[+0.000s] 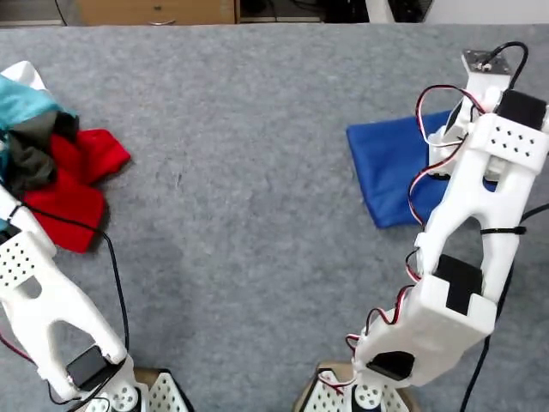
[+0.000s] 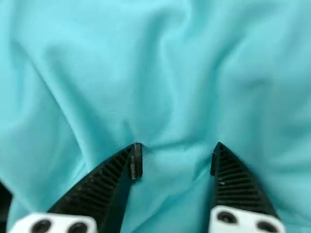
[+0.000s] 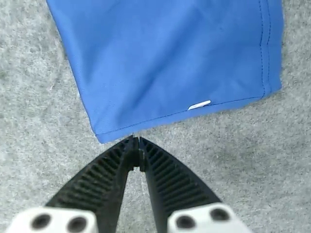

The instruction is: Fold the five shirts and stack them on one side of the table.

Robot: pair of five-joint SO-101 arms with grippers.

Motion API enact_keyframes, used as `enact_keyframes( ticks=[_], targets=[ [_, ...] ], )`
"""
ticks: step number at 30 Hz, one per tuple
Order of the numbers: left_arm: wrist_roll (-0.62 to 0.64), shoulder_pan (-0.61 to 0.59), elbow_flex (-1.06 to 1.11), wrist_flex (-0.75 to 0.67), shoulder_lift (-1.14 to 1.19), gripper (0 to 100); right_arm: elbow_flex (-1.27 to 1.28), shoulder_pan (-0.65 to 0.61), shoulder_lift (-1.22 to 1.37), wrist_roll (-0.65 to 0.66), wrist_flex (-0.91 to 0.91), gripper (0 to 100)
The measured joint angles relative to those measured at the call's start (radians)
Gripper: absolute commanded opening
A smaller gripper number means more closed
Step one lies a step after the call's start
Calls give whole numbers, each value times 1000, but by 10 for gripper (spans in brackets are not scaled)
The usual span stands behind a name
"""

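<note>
A folded blue shirt (image 1: pixel 390 167) lies flat on the right side of the grey table (image 1: pixel 249 172), partly under the right arm. My right gripper (image 3: pixel 136 144) is shut with nothing in it, its tips just off the blue shirt's (image 3: pixel 170 58) hem. At the table's left edge sits a heap of unfolded shirts: a teal shirt (image 1: pixel 21 99), a dark grey one (image 1: pixel 30 154) and a red one (image 1: pixel 73 184). My left gripper (image 2: pixel 175 158) is open, its fingertips pressed down into the wrinkled teal shirt (image 2: pixel 146 73).
A white bit of cloth (image 1: pixel 26 73) pokes out behind the teal shirt. A wooden cabinet (image 1: pixel 159 10) stands past the table's far edge. The arms' bases (image 1: pixel 343 395) sit at the near edge, with cables trailing beside them.
</note>
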Motion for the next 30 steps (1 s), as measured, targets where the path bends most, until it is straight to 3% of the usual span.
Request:
enact_keyframes(
  ticks=[4, 14, 24, 30],
  targets=[
    [0, 0, -5, -18, 23, 18, 0, 0, 0, 0, 0, 3],
    [0, 2, -213, 178, -32, 19, 6, 0, 0, 0, 0, 3],
    [0, 92, -224, 365, -396, 19, 6, 0, 0, 0, 0, 3],
    [3, 232, -224, 463, -666, 19, 6, 0, 0, 0, 0, 3]
  ],
)
